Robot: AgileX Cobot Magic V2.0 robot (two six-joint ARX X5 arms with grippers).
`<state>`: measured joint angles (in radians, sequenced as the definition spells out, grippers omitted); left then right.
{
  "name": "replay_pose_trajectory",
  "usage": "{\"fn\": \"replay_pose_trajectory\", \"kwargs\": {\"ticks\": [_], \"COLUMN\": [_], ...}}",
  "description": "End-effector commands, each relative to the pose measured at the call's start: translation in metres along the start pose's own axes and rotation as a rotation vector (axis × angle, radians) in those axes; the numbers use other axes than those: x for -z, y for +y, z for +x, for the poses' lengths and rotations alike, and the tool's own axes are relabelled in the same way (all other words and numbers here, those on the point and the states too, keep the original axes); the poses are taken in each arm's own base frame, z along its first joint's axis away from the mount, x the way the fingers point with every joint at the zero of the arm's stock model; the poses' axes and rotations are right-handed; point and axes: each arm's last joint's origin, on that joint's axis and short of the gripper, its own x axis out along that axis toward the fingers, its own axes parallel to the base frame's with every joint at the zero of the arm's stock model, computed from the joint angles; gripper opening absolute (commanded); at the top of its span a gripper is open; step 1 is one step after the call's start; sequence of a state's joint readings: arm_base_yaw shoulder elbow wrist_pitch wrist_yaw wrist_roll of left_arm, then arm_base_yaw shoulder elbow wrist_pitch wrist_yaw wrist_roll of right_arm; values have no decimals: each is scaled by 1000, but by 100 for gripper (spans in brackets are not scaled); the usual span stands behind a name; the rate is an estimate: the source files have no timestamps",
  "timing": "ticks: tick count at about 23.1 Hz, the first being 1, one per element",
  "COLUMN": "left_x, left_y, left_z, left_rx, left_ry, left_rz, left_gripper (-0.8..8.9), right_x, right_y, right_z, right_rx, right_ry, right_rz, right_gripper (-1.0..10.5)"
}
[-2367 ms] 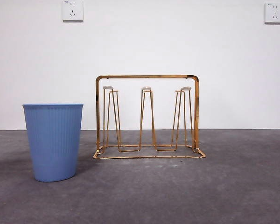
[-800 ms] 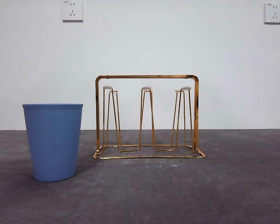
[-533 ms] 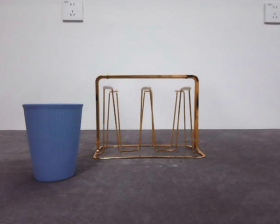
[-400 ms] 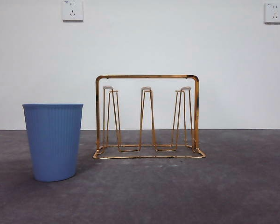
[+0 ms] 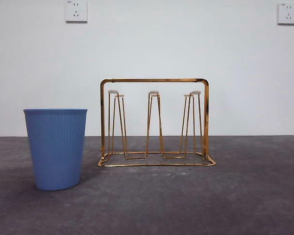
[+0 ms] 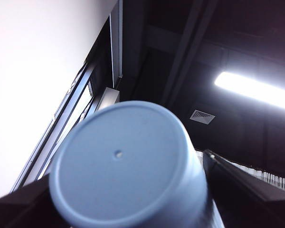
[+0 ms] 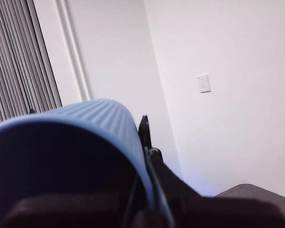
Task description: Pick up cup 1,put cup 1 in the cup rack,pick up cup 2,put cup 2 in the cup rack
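The gold wire cup rack [image 5: 154, 122] stands mid-table in the front view, its white-tipped prongs bare. A blue ribbed cup [image 5: 56, 148] stands upright on the table to the left of the rack, with no gripper near it. Neither arm shows in the front view. My left gripper [image 6: 128, 194] is closing on a blue cup [image 6: 123, 161], whose flat bottom faces the ceiling. My right gripper [image 7: 109, 194] is shut on a blue ribbed cup [image 7: 85, 128], whose dark opening faces the camera. One black fingertip [image 7: 143, 127] lies against its outer wall.
The dark grey table [image 5: 225, 196] runs back to a white wall with two sockets [image 5: 76, 11]. The left wrist view looks up at a ceiling light [image 6: 254, 88]. The right wrist view shows a wall socket [image 7: 204, 83] and a curtain [image 7: 14, 61].
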<state>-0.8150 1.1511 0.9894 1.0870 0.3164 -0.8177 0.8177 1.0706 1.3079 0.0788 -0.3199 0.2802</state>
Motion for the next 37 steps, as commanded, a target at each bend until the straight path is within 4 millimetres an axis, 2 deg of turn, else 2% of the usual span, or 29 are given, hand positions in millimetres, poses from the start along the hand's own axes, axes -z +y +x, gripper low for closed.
{"fn": "replay_pose_trajectory", "kwargs": {"ticks": [1,9,14,18,19,24,29,37], "left_x": [-2,-3,-3,-3,-3,-4,-8,-5], "left_y": [-3,-3,-3,-3,-3,-1,4,14], "left_z": [0,0,0,0,0,0,-2,-7], "left_rx": [18,21,21,23,23,14,-17,-176], "left_ry": [-25,-28,-27,-24,-24,-25,-11,116], "left_rz": [18,15,11,12,12,21,36,155], "left_gripper": [322,-13,-9,-8,-8,-9,-8,-8], "right_x": [-1,3,5,5,4,3,-5,-7], "right_y": [-2,-4,-5,-5,-4,-1,8,21], "right_z": [0,4,5,4,3,-7,-30,-88], "right_rx": [26,29,33,29,30,51,125,401], "right_ry": [-20,-9,6,10,12,60,83,229], "right_rz": [-10,-6,9,12,13,19,-44,-100], "right_gripper": [-10,-8,14,223,246,258,258,257]}}
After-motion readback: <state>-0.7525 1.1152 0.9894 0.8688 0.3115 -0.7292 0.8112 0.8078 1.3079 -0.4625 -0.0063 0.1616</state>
